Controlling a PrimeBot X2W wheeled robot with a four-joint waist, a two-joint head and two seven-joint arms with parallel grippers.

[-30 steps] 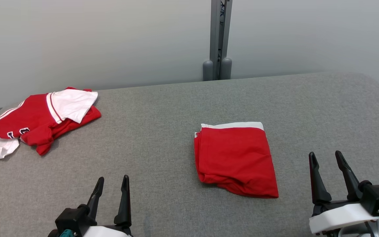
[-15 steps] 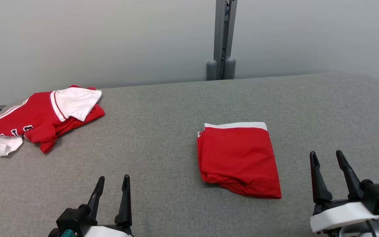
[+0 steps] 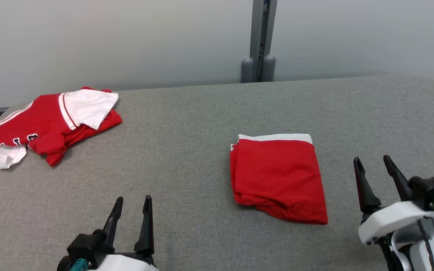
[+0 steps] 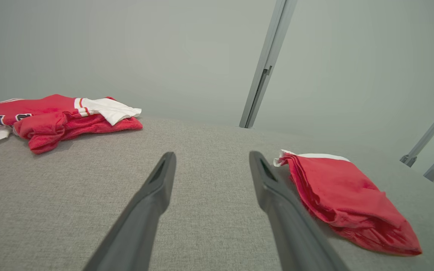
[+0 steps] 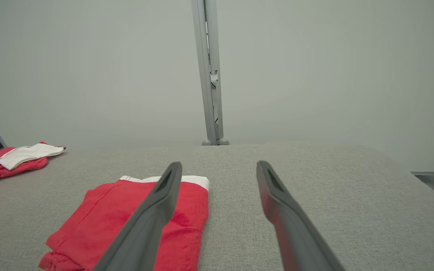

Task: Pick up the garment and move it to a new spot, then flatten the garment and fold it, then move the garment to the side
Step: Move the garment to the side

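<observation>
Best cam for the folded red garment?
Head view: the folded red garment shows whole from above, all edges clear. Left wrist view: low and oblique. Right wrist view: partly behind the right gripper, cropped at the bottom.

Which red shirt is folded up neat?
The red garment in the middle, a tidy rectangle. The jersey at the far left, with a white sleeve, lies crumpled.

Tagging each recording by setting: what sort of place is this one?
Probably a lab or test bay for garment folding, not a home: a grey fabric-covered table, bare pale wall panels joined by a metal post, and a folded red garment and a crumpled red-and-white jersey.
</observation>
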